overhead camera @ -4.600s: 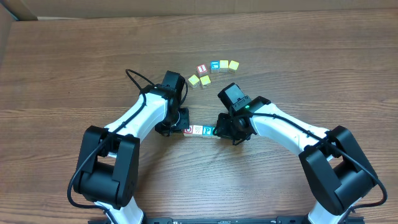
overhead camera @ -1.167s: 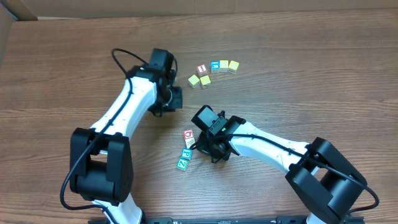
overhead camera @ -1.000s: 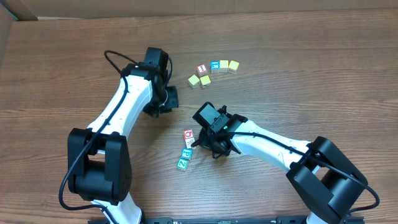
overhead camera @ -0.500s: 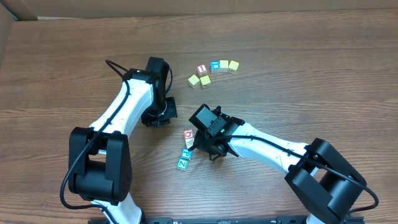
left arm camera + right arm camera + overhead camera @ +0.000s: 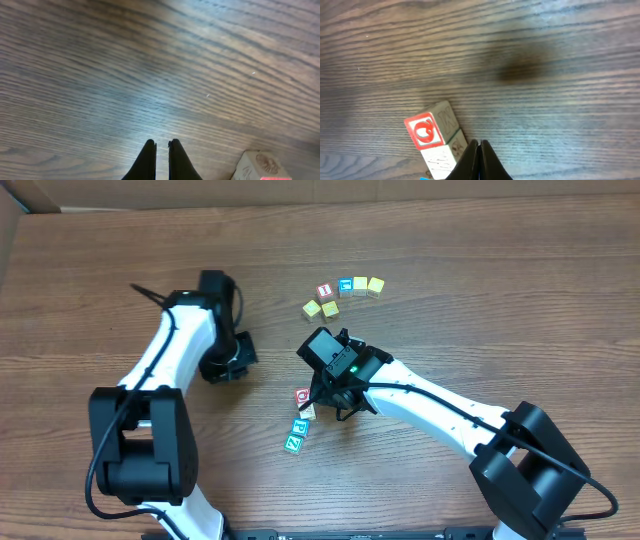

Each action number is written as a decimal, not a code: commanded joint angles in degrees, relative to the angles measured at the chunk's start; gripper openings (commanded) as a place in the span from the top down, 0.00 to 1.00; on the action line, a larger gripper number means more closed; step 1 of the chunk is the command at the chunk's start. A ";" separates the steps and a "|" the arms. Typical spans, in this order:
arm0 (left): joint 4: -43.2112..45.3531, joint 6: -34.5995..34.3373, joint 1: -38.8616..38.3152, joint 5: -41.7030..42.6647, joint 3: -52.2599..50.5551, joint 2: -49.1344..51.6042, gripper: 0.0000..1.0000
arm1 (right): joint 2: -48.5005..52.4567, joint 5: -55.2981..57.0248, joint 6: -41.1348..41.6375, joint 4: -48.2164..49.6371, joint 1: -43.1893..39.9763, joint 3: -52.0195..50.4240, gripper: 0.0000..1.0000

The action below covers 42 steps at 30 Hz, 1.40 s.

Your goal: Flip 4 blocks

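On the worktop (image 5: 520, 290), near its centre, a loose line is formed by the red "O" block (image 5: 302, 395), the whitish block (image 5: 309, 411) touching it, the blue "P" block (image 5: 299, 426) and the green "Z" block (image 5: 294, 443). The right pincer (image 5: 480, 146) is clenched on nothing, its tips raised above the table, higher than the whitish block. The left pincer (image 5: 161, 146) is clenched on nothing, well apart to the left. A cluster of other cubes (image 5: 346, 285) is noted farther back.
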 commanded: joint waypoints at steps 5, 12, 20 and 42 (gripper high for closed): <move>0.50 3.13 -0.28 2.99 -2.91 0.98 0.96 | 0.09 -0.24 -1.14 0.96 0.28 -1.88 0.96; 2.05 3.10 -0.48 3.04 -4.48 0.98 0.96 | 1.77 -0.13 0.15 0.98 2.16 -2.12 0.96; -0.81 10.08 -0.48 7.69 -5.22 0.98 0.96 | 2.01 0.13 -2.03 -0.90 2.08 -1.36 0.96; 4.66 7.56 -12.63 12.00 -13.86 0.98 0.96 | 0.20 -1.01 -3.13 -11.06 -8.31 -0.74 0.96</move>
